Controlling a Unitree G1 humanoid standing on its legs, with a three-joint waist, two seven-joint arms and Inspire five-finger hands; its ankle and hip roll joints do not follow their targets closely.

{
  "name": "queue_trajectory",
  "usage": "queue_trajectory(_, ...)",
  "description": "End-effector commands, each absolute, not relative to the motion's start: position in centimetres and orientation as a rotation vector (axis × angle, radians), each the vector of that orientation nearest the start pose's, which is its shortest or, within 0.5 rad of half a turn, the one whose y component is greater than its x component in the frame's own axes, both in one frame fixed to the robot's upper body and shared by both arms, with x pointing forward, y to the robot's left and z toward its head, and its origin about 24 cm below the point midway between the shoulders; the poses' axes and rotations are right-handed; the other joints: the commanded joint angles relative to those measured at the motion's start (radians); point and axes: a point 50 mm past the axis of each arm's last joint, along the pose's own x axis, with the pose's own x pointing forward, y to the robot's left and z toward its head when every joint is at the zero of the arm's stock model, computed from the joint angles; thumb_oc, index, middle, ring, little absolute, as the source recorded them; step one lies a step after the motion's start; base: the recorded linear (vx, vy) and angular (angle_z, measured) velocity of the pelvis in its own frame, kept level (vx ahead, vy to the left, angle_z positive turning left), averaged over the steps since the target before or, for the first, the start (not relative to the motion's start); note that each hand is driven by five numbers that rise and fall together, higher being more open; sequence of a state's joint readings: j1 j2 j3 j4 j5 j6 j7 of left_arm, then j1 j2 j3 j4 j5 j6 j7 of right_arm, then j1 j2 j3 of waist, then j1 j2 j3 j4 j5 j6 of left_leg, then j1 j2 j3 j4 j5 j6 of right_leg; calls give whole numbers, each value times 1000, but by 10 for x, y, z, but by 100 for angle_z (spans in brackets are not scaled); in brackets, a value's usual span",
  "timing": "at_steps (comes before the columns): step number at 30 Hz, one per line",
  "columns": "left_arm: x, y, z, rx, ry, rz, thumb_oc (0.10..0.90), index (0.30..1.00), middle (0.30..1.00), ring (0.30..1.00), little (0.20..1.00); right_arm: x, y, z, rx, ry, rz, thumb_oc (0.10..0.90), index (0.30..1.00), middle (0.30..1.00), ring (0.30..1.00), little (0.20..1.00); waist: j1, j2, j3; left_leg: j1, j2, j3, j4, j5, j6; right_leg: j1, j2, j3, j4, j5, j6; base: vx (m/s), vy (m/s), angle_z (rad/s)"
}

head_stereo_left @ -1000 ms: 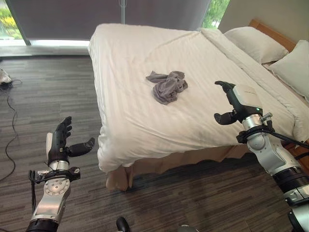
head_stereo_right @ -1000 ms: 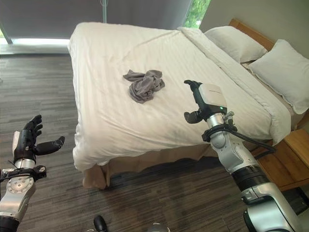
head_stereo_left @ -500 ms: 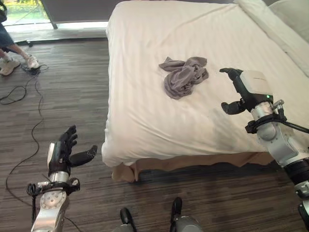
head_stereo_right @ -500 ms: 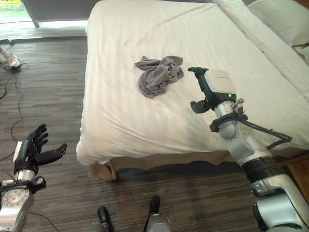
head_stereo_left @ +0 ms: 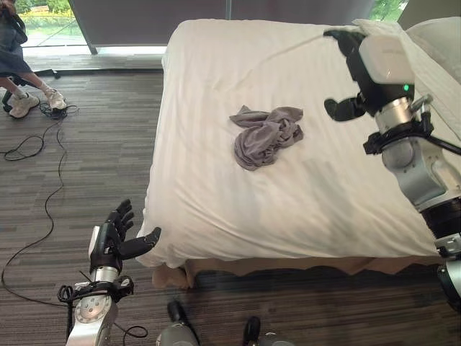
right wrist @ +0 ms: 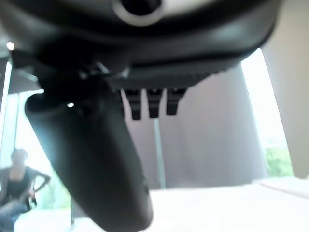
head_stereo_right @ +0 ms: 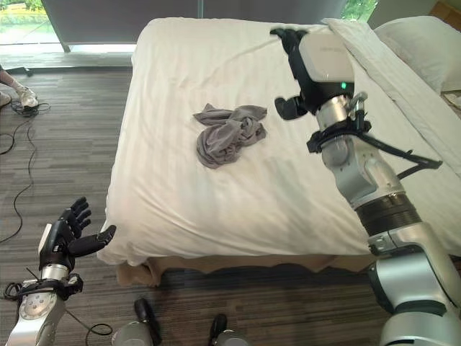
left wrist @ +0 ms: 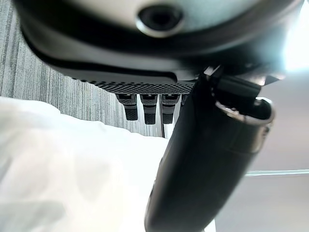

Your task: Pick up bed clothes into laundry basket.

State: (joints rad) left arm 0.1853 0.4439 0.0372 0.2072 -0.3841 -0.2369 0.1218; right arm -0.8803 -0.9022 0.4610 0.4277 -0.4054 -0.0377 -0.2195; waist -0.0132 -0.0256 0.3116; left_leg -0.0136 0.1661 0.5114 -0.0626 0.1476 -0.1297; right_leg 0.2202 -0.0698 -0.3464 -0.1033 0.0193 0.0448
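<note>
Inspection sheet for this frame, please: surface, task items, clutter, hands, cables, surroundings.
Surface: bed with a white striped duvet, lying smooth.
Task items: grey crumpled garment lying mid-bed, held by neither hand; laundry basket: nothing seen.
Clutter: white pillow at the head end.
Hands: left hand open, low beside the bed's near corner over the floor; right hand open, raised above the bed, beyond the garment toward the pillow side, touching nothing.
Cables: black cable looping across the floor on the robot's left.
Surroundings: dark wood-plank floor; window beyond the bed; person at the far left edge.
</note>
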Motion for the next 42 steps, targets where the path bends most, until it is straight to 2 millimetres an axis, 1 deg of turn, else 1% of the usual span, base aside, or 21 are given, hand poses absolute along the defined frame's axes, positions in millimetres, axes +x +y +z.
queue_trajectory(1,197,288,50,182,-88,286,800,900,900,900,900,360,-225,276,-1345,-615,-253,800,900,900,900,900,25,-35,-75,-13,-6,-15,70,-81,11,2,-40,49,16,-187,30,178,65,-16)
queue_trajectory(2,197,288,50,183,-87,286,800,900,900,900,900,360,-225,275,-1345,-613,-252,800,900,900,900,900,26,-36,-74,-6,-9,-14,61,-76,11,5,-41,50,16,-187,31,381,122,-10)
queue_trajectory(3,197,285,42,200,-49,278,800,900,900,900,900,364,-222,264,-1330,-581,-233,800,900,900,900,900,24,-46,-91,41,-34,-15,1,-86,35,33,-41,45,16,-167,33,210,70,1)
queue_trajectory(4,197,285,42,201,-49,278,800,900,900,900,900,364,-222,263,-1330,-581,-233,800,900,900,900,900,26,-47,-88,47,-37,-13,-5,-84,36,36,-43,46,16,-167,34,326,147,3)
queue_trajectory(5,199,286,42,214,-41,274,800,900,900,900,900,368,-213,268,-1334,-593,-220,800,900,900,900,900,23,-50,-82,88,-39,11,-25,-111,58,-3,-63,40,140,-154,49,135,122,-5)
queue_trajectory(7,203,285,41,234,-39,269,800,900,900,900,900,371,-213,274,-1319,-593,-241,800,900,900,900,900,10,-47,-48,115,-23,19,-25,-133,58,-123,-98,51,321,-132,78,102,121,-27)
queue_trajectory(8,205,285,39,240,-34,267,800,900,900,900,900,375,-211,272,-1298,-582,-248,800,900,900,900,900,11,-45,-36,116,-19,18,-25,-140,61,-173,-115,56,374,-128,81,40,46,-31)
queue_trajectory(9,207,283,38,241,-29,264,800,900,900,900,900,377,-210,273,-1285,-580,-252,800,900,900,900,900,14,-46,-30,117,-16,16,-25,-145,60,-200,-132,53,367,-125,80,11,14,-17)
queue_trajectory(10,208,283,38,240,-32,265,800,900,900,900,900,378,-209,274,-1285,-582,-254,800,900,900,900,900,15,-46,-33,112,-17,18,-25,-146,60,-208,-133,56,372,-127,80,90,-47,-10)
queue_trajectory(11,211,278,34,230,-26,250,800,900,900,900,900,380,-207,274,-1267,-581,-258,800,900,900,900,900,8,-53,-28,111,-14,13,-25,-153,49,-242,-144,56,279,-127,78,81,-86,-2)
queue_trajectory(12,213,276,34,226,-29,246,800,900,900,900,900,381,-206,273,-1268,-581,-256,800,900,900,900,900,1,-52,-30,100,-6,19,-25,-141,49,-260,-132,57,228,-100,70,157,-132,-3)
queue_trajectory(14,215,275,30,220,-15,237,800,900,900,900,900,382,-205,273,-1271,-573,-253,800,900,900,900,900,-11,-58,-34,101,-9,-11,-25,-152,42,-277,-125,96,105,-61,85,168,-133,4)
queue_trajectory(16,214,275,27,224,2,238,800,900,900,900,900,385,-206,270,-1269,-556,-259,800,900,900,900,900,-11,-56,-34,102,-4,-21,-25,-157,39,-287,-129,108,79,-45,92,166,-59,40)
queue_trajectory(17,272,293,93,403,-167,237,800,900,900,900,900,379,-167,266,-1278,-640,-96,800,900,900,900,900,-78,-65,-48,116,-15,-3,-25,-165,36,-278,-130,130,38,-26,109,275,-6,152)
queue_trajectory(18,270,279,92,392,-205,232,800,900,900,900,900,380,-173,253,-1239,-597,-122,800,900,900,900,900,-86,-66,-61,121,-25,-8,-25,-173,37,-266,-135,135,21,-5,111,309,-39,143)
queue_trajectory(20,270,279,94,369,-222,240,800,900,900,900,900,381,-177,254,-1247,-589,-144,800,900,900,900,900,-80,-64,-64,119,-27,-15,-25,-173,37,-261,-137,133,17,-1,111,135,-63,26)
queue_trajectory(21,266,280,95,347,-228,244,800,900,900,900,900,383,-185,255,-1277,-564,-173,800,900,900,900,900,-68,-57,-66,114,-29,-24,-25,-172,36,-252,-142,117,16,-4,111,83,-89,-46)
queue_trajectory(24,269,275,96,345,-236,229,800,900,900,900,900,385,-190,253,-1291,-542,-185,800,900,900,900,900,-68,-46,-62,98,-25,-35,-25,-161,28,-252,-141,102,16,-5,110,70,-85,-14)
queue_trajectory(29,275,271,101,337,-257,216,800,900,900,900,900,385,-189,252,-1297,-541,-190,800,900,900,900,900,-72,-25,-60,67,-15,-38,-25,-148,19,-276,-137,104,16,-9,113,40,-49,-3)
queue_trajectory(39,277,270,101,305,-260,214,800,900,900,900,900,388,-188,257,-1307,-544,-202,800,900,900,900,900,-67,7,-39,25,0,-30,-25,-128,8,-322,-124,118,16,-10,107,17,-25,1)
queue_trajectory(42,276,270,98,283,-250,222,800,900,900,900,900,388,-186,255,-1304,-545,-194,800,900,900,900,900,-68,10,-40,23,3,-27,-25,-127,7,-327,-121,121,16,-12,106,18,-14,-3)
